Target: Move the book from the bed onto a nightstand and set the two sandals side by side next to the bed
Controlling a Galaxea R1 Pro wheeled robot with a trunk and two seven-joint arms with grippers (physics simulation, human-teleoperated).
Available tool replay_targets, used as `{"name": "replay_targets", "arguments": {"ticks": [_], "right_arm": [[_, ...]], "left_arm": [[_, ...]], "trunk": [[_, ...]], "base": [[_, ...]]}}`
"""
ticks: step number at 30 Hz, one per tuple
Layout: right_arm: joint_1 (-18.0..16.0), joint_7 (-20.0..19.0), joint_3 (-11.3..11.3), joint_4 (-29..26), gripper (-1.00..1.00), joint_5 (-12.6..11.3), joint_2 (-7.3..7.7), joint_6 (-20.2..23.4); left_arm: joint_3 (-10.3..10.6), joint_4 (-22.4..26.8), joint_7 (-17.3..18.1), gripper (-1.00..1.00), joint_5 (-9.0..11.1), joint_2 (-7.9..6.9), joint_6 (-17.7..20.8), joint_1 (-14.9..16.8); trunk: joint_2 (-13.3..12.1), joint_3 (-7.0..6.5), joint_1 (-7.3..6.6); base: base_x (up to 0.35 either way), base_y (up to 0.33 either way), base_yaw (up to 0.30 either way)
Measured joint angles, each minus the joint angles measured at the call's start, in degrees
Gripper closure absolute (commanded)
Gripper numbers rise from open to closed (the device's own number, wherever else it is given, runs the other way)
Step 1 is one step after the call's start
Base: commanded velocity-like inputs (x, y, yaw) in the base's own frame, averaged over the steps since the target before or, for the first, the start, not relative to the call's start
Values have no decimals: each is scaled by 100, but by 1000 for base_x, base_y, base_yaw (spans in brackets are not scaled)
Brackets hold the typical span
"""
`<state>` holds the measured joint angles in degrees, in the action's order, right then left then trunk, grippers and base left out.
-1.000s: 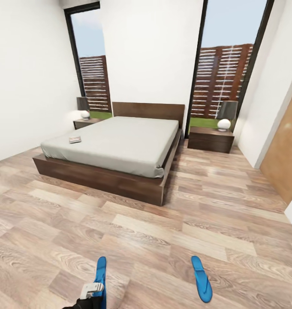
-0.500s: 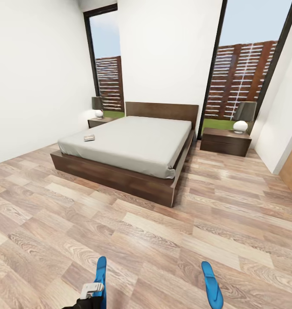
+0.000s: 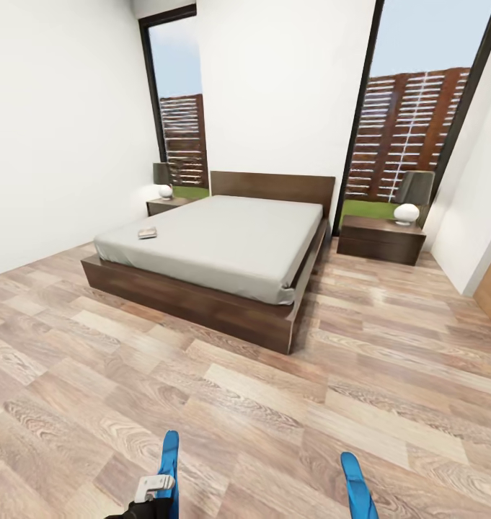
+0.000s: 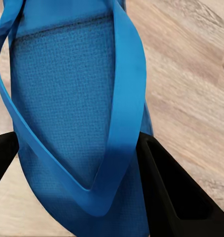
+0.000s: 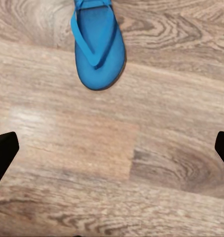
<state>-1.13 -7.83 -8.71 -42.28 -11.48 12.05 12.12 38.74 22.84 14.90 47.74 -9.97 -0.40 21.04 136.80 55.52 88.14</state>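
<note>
Between my left gripper's (image 4: pixel 77 163) black fingers (image 4: pixel 166 192), I've got one bright blue sandal (image 4: pixel 67 98) clamped, thin strap up. My right gripper (image 5: pixel 112 148) hangs spread wide above the other sandal (image 5: pixel 97 47).

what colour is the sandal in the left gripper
Bright blue, sole and straps alike; the sandal shows best in the left wrist view, between the left gripper.

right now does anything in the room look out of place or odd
Two things. The sandals are split up: one is clamped in the left gripper, the other sandal lies alone on the floor, far from the bed. A book sits on the mattress.
</note>
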Motion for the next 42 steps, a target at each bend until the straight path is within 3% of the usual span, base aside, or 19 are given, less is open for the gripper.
{"name": "replay_targets", "arguments": {"ticks": [20, 30, 42], "right_arm": [[0, 0, 0, 0, -100, 0, -1, -1], [0, 0, 0, 0, -100, 0, 1, 0], [0, 0, 0, 0, -100, 0, 1, 0]], "left_arm": [[0, 0, -1, 100, 0, 0, -1, 0], [0, 0, -1, 100, 0, 0, 4, 0], [-2, 3, -1, 100, 3, 0, 4, 0]], "trunk": [[0, 0, 2], [0, 0, 1], [0, 0, 3]], "base": [[95, -48, 0], [281, -1, 0], [18, 0, 0]]}}
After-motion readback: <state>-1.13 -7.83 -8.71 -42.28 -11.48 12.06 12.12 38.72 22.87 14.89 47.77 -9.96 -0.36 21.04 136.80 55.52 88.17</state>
